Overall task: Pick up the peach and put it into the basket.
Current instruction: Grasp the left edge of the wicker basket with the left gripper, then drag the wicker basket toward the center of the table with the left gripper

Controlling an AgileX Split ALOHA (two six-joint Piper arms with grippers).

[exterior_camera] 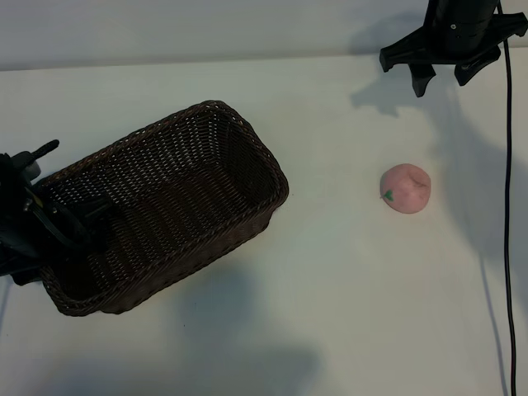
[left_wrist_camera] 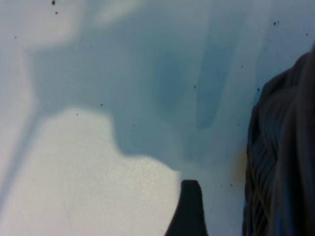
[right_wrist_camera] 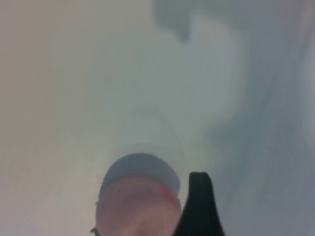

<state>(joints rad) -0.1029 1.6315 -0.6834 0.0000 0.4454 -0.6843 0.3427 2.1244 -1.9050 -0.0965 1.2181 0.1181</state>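
Place: looked like a lab bench — a robot test setup
Evidence: plain white table (exterior_camera: 330, 330), black cable (exterior_camera: 506, 206) — nothing domestic

Both arms are matte black. The right gripper (exterior_camera: 444, 81) ends in two stubby, tapered fingers, with a thin black cable (exterior_camera: 506, 206) trailing from it; the left gripper (exterior_camera: 41, 210) shows loose black wiring.

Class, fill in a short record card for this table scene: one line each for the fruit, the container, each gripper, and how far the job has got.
peach: lying on the white table, right of the basket, apart from it
basket: dark wicker, set at an angle, no fruit inside
left gripper: open, at the basket's left end
right gripper: open, above the table beyond the peach, holding nothing
progress: peach not yet picked up
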